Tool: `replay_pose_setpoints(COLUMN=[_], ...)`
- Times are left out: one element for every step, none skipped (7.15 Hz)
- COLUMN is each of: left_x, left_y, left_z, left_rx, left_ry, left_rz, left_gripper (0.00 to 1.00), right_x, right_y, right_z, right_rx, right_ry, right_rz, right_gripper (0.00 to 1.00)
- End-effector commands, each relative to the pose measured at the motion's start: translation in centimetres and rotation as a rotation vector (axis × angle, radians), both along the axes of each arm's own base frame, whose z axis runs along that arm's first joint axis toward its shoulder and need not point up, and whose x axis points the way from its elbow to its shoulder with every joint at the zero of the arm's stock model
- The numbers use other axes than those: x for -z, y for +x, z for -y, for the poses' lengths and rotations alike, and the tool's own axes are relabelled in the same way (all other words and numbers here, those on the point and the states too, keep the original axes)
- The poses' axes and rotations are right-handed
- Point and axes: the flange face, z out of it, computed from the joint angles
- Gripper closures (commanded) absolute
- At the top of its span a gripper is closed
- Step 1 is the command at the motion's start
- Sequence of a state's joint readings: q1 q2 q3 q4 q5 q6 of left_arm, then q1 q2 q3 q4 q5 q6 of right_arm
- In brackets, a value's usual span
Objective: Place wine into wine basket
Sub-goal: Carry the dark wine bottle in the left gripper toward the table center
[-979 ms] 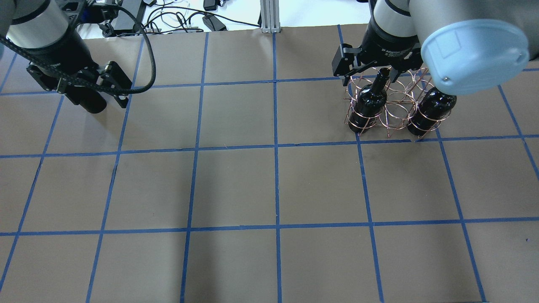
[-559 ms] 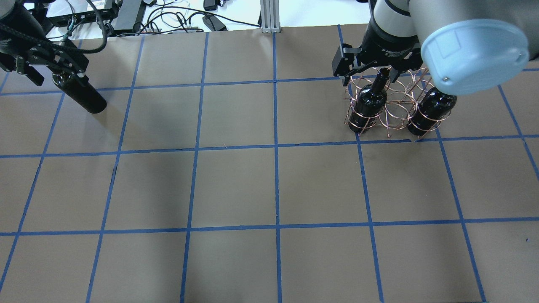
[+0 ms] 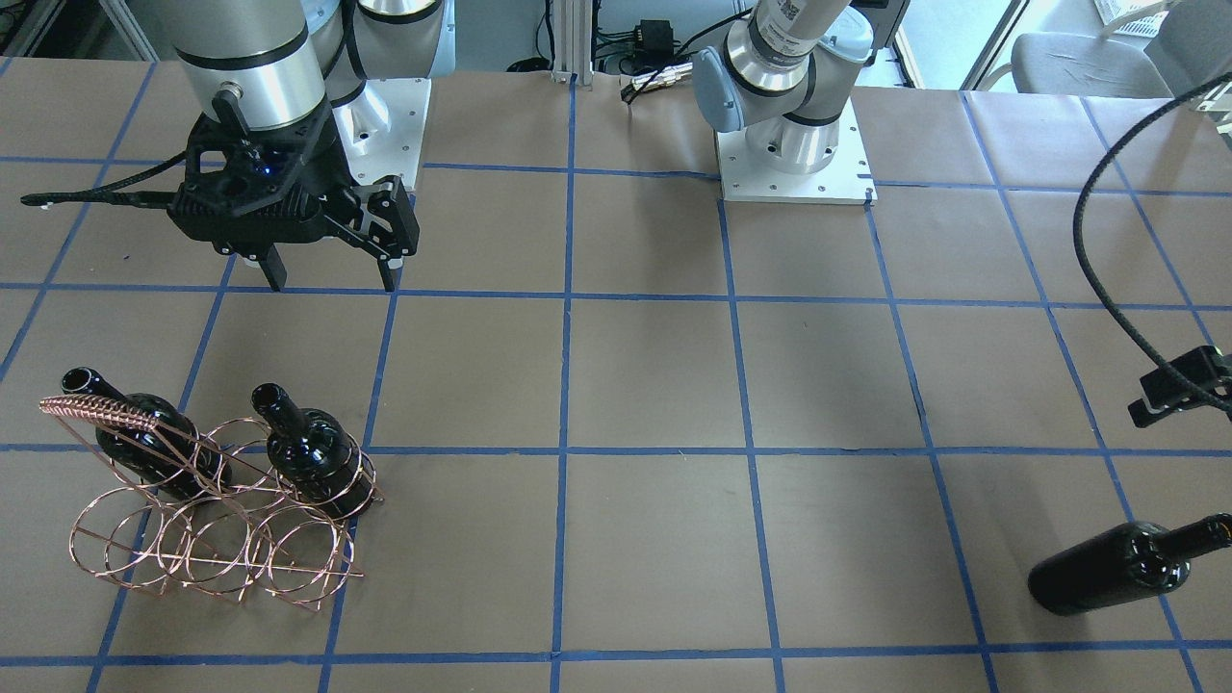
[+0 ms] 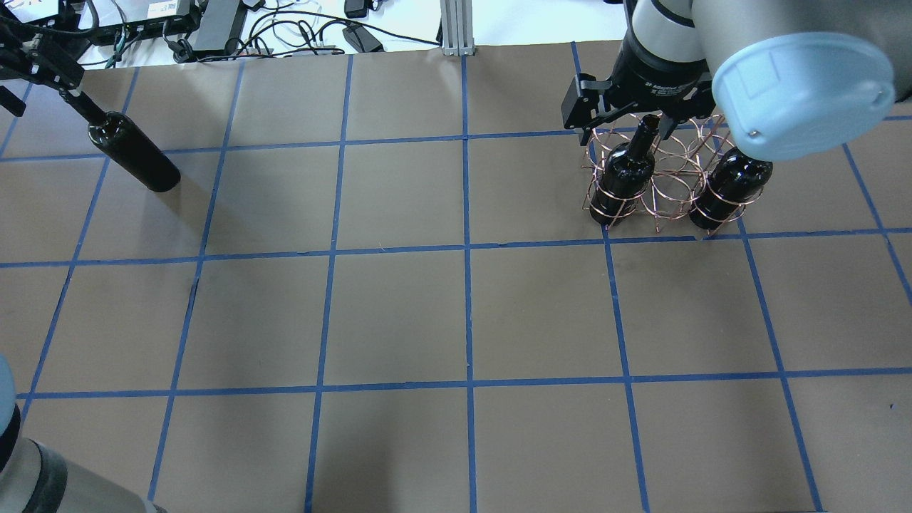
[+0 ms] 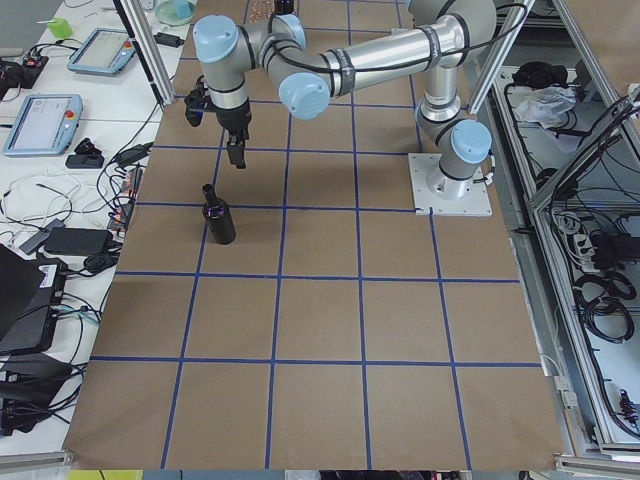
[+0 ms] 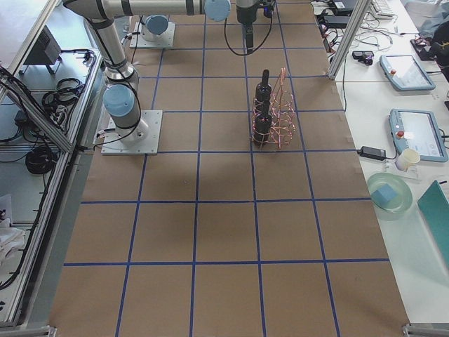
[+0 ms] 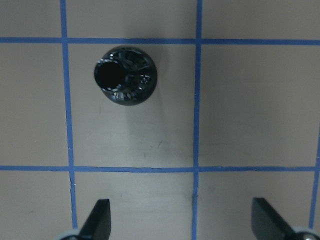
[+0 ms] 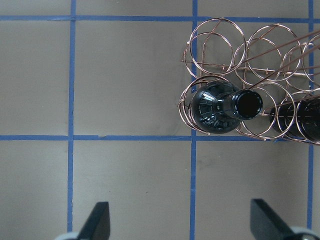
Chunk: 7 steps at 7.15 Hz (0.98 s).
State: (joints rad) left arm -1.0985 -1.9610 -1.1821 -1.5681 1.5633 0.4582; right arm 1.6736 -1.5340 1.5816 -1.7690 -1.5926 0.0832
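Note:
A glossy black wine bottle (image 4: 133, 151) stands upright on the table's far left; it also shows in the left wrist view (image 7: 125, 75) and the front view (image 3: 1107, 574). My left gripper (image 7: 185, 212) is open and empty, above the bottle and off to one side, at the overhead view's top left (image 4: 39, 82). The copper wire wine basket (image 4: 673, 178) stands at the far right with two black bottles (image 4: 627, 171) (image 4: 734, 187) in its near rings. My right gripper (image 3: 332, 281) is open and empty, above and beside the basket (image 8: 220, 45).
Brown paper with a blue tape grid covers the table (image 4: 463, 313). Cables and power bricks (image 4: 285, 32) lie beyond the far edge. The basket's coil-wrapped handle (image 3: 106, 414) rises above its rings. My right arm's wrist (image 4: 801, 92) hangs over the basket in the overhead view.
My left gripper has moved off the lone bottle toward the overhead view's top-left corner. The bottle stays standing in place. The right arm and basket have not moved.

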Motion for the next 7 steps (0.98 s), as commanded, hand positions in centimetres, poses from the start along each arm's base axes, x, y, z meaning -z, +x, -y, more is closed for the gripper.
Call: replay_pose_setpoints(left_x=[4.2,5.3,5.2,6.1,6.7,6.9,7.0], left_y=[3.1,3.6,4.0,4.3,4.5,4.5,4.1], left_z=[2.6,3.3,4.1,4.9,5.4,5.8,5.9], left_rx=[0.029,0.029,0.028,0.028,0.024,0.012,-0.006], left_ry=[-0.004,-0.003,-0.014,-0.043,-0.053,-0.08,-0.092], left_rz=[0.011,0.012,0.017,0.022,0.022,0.007,-0.019], left_gripper=[0.0,0.0,0.0,0.0,0.0,0.06,0.06], right_x=[0.0,0.0,0.0,0.0,0.0,0.0,0.0], right_y=[0.0,0.0,0.0,0.0,0.0,0.0,0.0], right_z=[0.0,0.0,0.0,0.0,0.0,0.0,0.0], right_rx=[0.0,0.0,0.0,0.0,0.0,0.0,-0.002], right_ry=[0.0,-0.001,-0.001,0.0,-0.001,0.0,0.0], right_rz=[-0.001,0.0,-0.001,-0.001,-0.001,-0.001,-0.001], right_gripper=[0.0,0.0,0.0,0.0,0.0,0.0,0.0])
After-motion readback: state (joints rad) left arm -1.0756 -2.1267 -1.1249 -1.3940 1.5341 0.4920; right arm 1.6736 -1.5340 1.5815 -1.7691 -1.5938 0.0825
